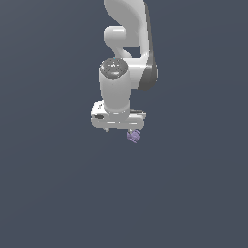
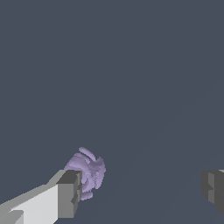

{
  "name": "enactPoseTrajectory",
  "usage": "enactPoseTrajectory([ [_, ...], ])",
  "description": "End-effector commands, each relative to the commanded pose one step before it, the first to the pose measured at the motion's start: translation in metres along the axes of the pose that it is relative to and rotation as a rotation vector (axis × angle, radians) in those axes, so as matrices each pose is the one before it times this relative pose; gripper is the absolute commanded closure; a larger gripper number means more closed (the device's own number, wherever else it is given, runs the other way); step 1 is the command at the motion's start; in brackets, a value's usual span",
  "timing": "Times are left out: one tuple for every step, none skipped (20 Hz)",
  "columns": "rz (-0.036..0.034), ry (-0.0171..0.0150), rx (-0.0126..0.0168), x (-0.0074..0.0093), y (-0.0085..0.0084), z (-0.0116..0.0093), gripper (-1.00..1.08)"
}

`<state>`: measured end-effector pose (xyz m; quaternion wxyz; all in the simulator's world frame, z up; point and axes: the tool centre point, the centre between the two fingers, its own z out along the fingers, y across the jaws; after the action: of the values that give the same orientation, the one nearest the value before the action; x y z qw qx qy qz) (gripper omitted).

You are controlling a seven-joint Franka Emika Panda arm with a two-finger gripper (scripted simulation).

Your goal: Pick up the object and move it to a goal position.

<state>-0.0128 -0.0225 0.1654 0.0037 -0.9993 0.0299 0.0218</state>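
The hand (image 2: 140,192) stands wide open, holding nothing, and the lavender object (image 2: 87,171) sits right against one finger (image 2: 69,194), well apart from the other. I'd shift the hand sideways to centre the object before closing, or it may get nudged away.

In the exterior view the arm (image 1: 127,29) runs off the top edge, and the pincer (image 1: 127,129) fingers are too small to make out. The lavender object (image 1: 133,136) is partly covered by the pincer body. In the wrist view one finger (image 2: 65,194) hides part of the object (image 2: 89,168); the other finger (image 2: 213,188) is cut by the edge. Whether finger and object touch cannot be told.
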Motion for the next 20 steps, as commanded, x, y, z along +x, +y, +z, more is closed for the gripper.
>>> enactPoseTrajectory([
  [0.00000, 0.00000, 0.00000, 0.00000, 0.00001, 0.00000, -0.92],
  [-0.00028, -0.00081, 0.00046, -0.00021, -0.00022, 0.00029, -0.92],
  [-0.00072, -0.00222, 0.00130, -0.00065, -0.00059, 0.00076, -0.92],
  [-0.00129, -0.00379, 0.00222, -0.00103, -0.00097, 0.00133, -0.92],
  [-0.00190, -0.00517, 0.00304, -0.00142, -0.00132, 0.00177, -0.92],
  [-0.00269, -0.00657, 0.00387, -0.00177, -0.00163, 0.00221, -0.92],
  [-0.00346, -0.00725, 0.00429, -0.00191, -0.00173, 0.00236, -0.92],
  [-0.00338, -0.00585, 0.00348, -0.00148, -0.00131, 0.00181, -0.92],
  [-0.00312, -0.00430, 0.00257, -0.00101, -0.00087, 0.00123, -0.92],
  [-0.00257, -0.00266, 0.00159, -0.00059, -0.00044, 0.00064, -0.92],
  [-0.00180, -0.00122, 0.00072, -0.00019, -0.00012, 0.00020, -0.92],
  [-0.00069, 0.00002, -0.00003, 0.00006, 0.00006, -0.00011, -0.92],
  [0.00059, 0.00067, -0.00040, 0.00016, 0.00017, -0.00018, -0.92],
  [0.00165, 0.00091, -0.00053, 0.00012, 0.00003, -0.00009, -0.92],
  [0.00277, 0.00083, -0.00045, 0.00000, -0.00015, 0.00013, -0.92],
  [0.00384, 0.00067, -0.00032, -0.00015, -0.00037, 0.00039, -0.92],
  [0.00494, 0.00058, -0.00024, -0.00028, -0.00056, 0.00061, -0.92],
  [0.00603, 0.00057, -0.00020, -0.00040, -0.00073, 0.00080, -0.92],
  [0.00711, 0.00064, -0.00022, -0.00049, -0.00087, 0.00096, -0.92],
  [0.00818, 0.00083, -0.00030, -0.00055, -0.00099, 0.00107, -0.92],
])
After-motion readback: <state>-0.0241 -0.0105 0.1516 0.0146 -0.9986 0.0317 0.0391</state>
